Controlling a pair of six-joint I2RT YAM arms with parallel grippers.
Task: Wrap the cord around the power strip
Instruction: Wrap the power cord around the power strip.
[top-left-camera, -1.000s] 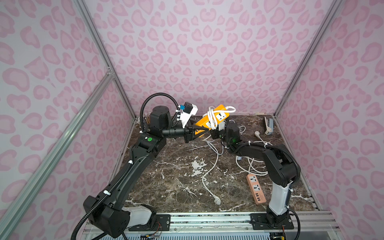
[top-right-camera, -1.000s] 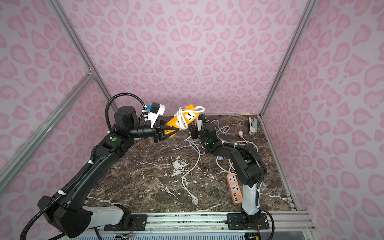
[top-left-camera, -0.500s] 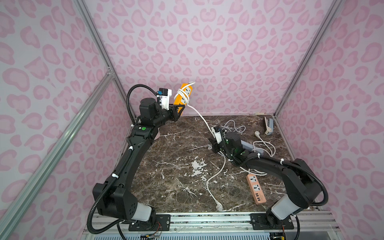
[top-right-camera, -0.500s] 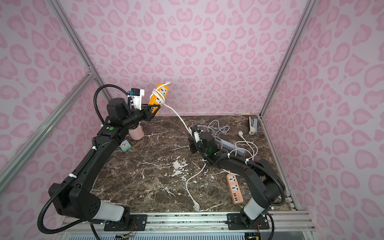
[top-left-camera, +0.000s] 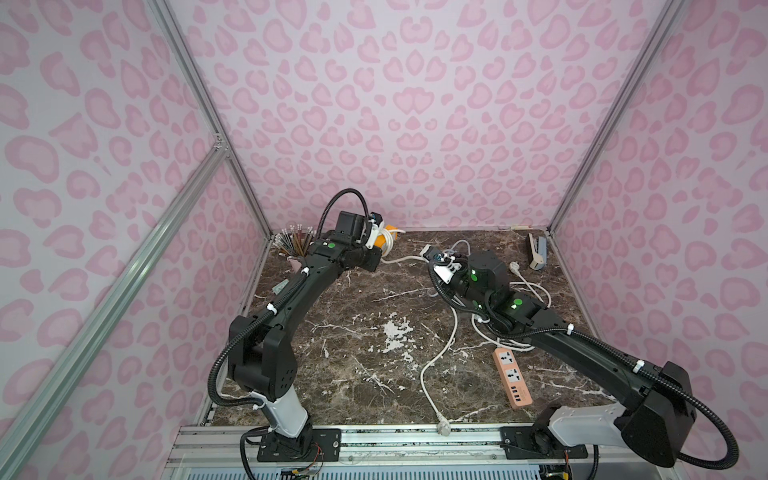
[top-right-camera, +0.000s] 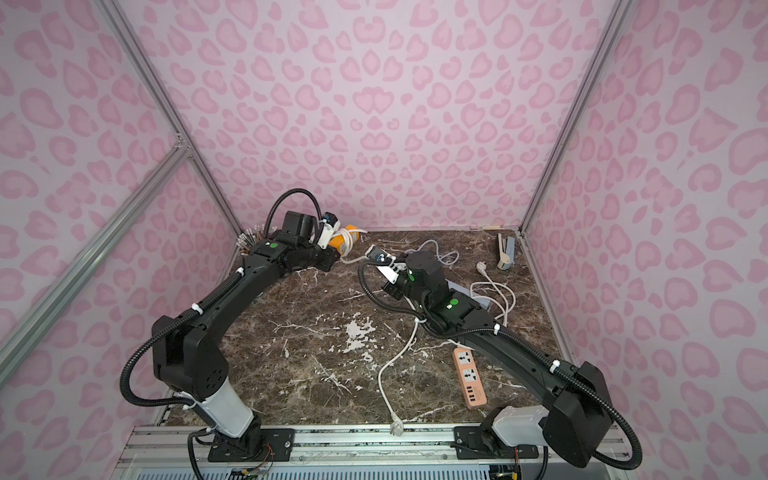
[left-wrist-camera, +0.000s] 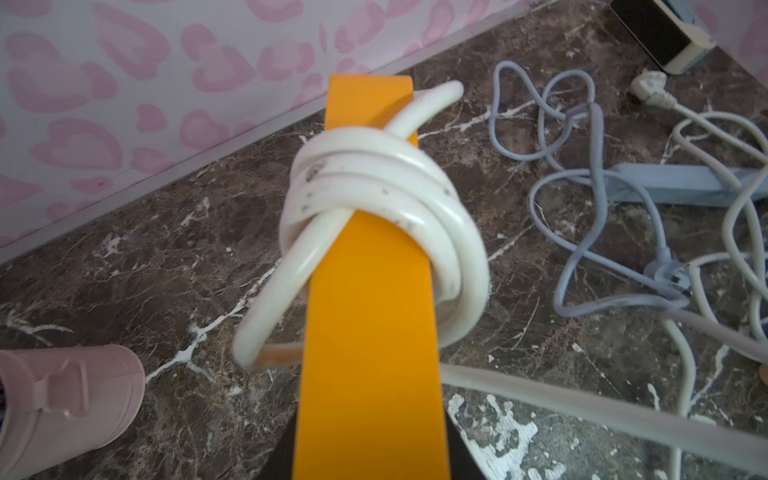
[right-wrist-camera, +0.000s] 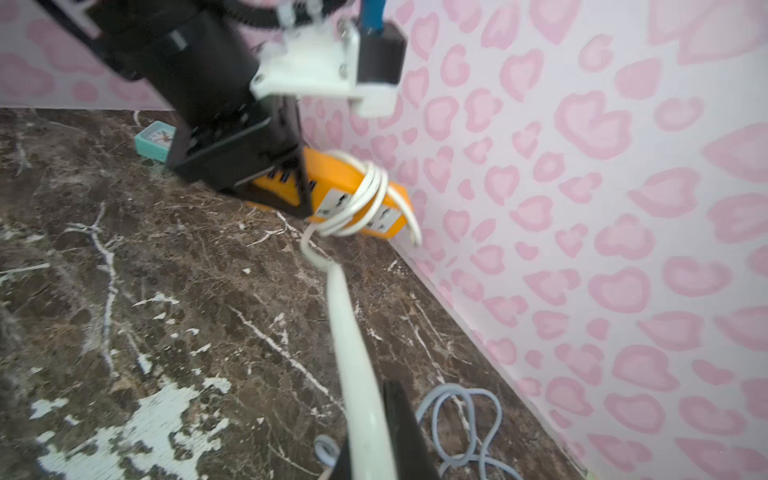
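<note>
An orange power strip (left-wrist-camera: 370, 332) is held up at about 11 o'clock above a dark marble tabletop (top-left-camera: 353, 353) (reading the table as a dial, with the back wall at 12 and the robot's bases at 6). It is close to the pink-patterned back wall, clear of the surface. A white cord (left-wrist-camera: 374, 183) circles its middle in roughly three tight turns, with a looser loop hanging off one side.

The left gripper (left-wrist-camera: 370, 436) is clamped on one end of the strip, with a black finger on either side of the orange body. From the coils the cord runs taut toward 12 o'clock, where the right gripper (top-left-camera: 430, 253) has its jaws pinched together on it. Past that grip the cord drops to the table and snakes down to its plug (top-left-camera: 444, 428) at the front edge, at 6 o'clock.

A pink cup (top-left-camera: 295, 257) of thin sticks stands at 10 o'clock, and a small teal clock (right-wrist-camera: 153, 141) lies near it. A blue-grey power strip (left-wrist-camera: 681, 189) with its tangled cord lies at about 2 o'clock, partly under the right arm. A stapler (top-left-camera: 537, 251) rests in the corner at 1 o'clock. A salmon power strip (top-left-camera: 512, 380) lies flat at 5 o'clock.
</note>
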